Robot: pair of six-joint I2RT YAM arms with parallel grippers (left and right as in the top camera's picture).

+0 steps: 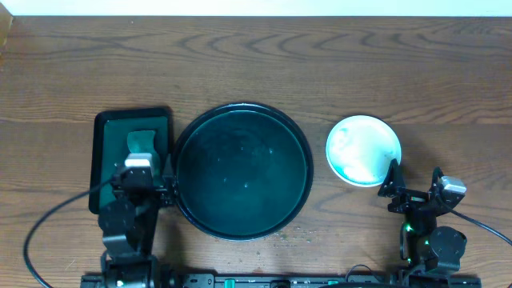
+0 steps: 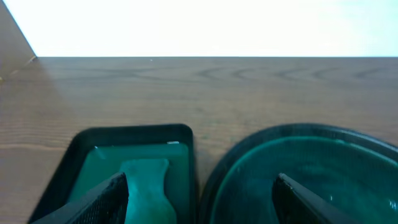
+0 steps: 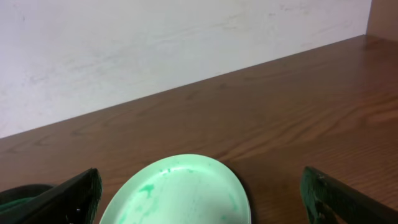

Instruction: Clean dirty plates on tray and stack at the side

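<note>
Tray [image 1: 240,172], round and glossy, at the middle of the counter [image 1: 264,64]; its floor is bare and no plate lies on it. Right of the tray, clear of its rim, a dirty plate [image 1: 364,150] rests on the wood. Whether others are stacked beneath it cannot be told. Faint green smears show on its face in the right wrist view [image 3: 180,193], so the cleaning is judged not quite complete. Left of the tray, just beside its rim, a rectangular tray [image 1: 108,160] holds a pale green sponge [image 1: 140,142]. The left claw [image 1: 146,178] hangs over the seam between the rectangular tray and the tray, jaws apart and empty, with the sponge just ahead of one finger. The right claw [image 1: 414,188], right of the tray and on the robot's side of the plate, stands wide apart and holds nothing; the plate's near rim lies ahead between its fingers. Step in hand, as judged: a last wipe of the uppermost plate. For a good result, the left claw should shift away from the tray, centre on the sponge and clamp its middle. The right claw should steady the plate at its rim, since a light plate on smooth wood probably slides under a sideways stroke.
</note>
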